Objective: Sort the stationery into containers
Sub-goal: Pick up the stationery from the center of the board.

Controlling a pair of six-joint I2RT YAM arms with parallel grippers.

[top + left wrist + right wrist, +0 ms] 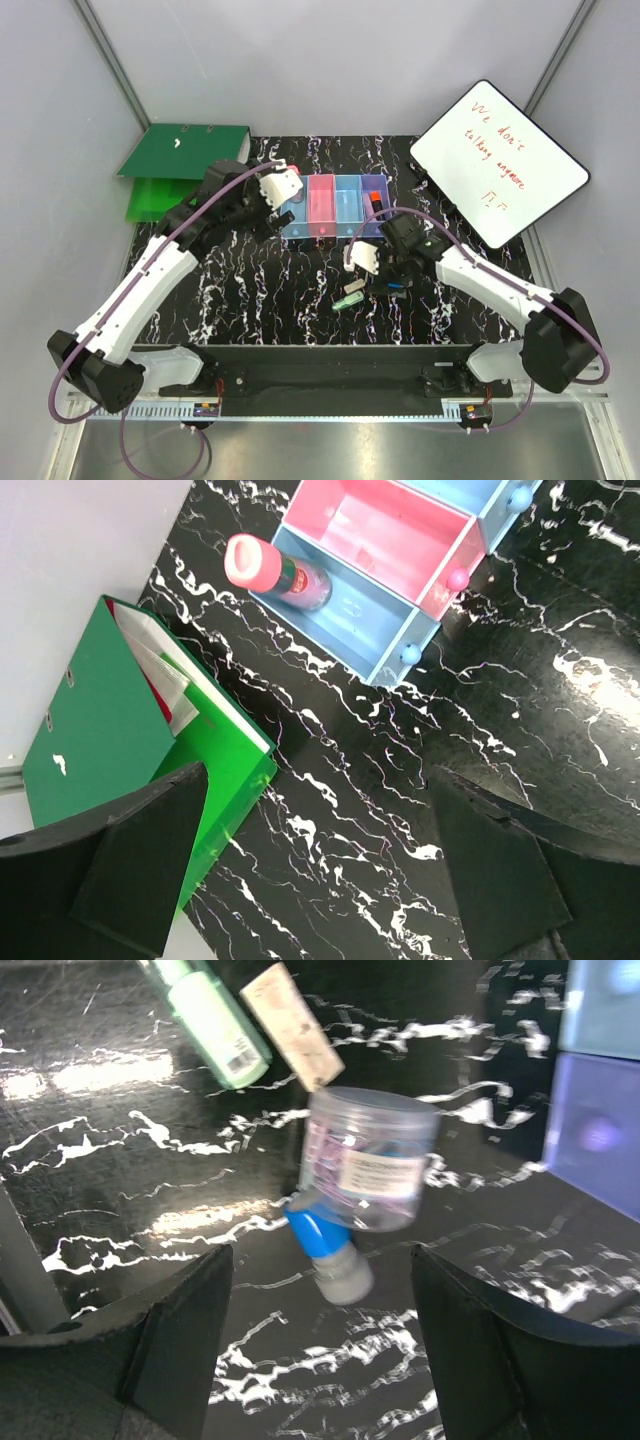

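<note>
Right wrist: clear cylindrical jar (365,1160), marbled black table (120,1190).

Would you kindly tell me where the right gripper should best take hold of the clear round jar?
Probably across the round side wall of the clear jar, just below its lid, with the right gripper coming straight on. The jar appears upright and sits centred ahead of the open jaws, its sides free. The blue piece lies against its near foot, so stay above that.

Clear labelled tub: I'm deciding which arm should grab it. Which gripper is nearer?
Right. The right gripper hovers open just above the clear labelled tub; the left gripper is far off at the left end of the bin row, near the pink-capped tube.
</note>
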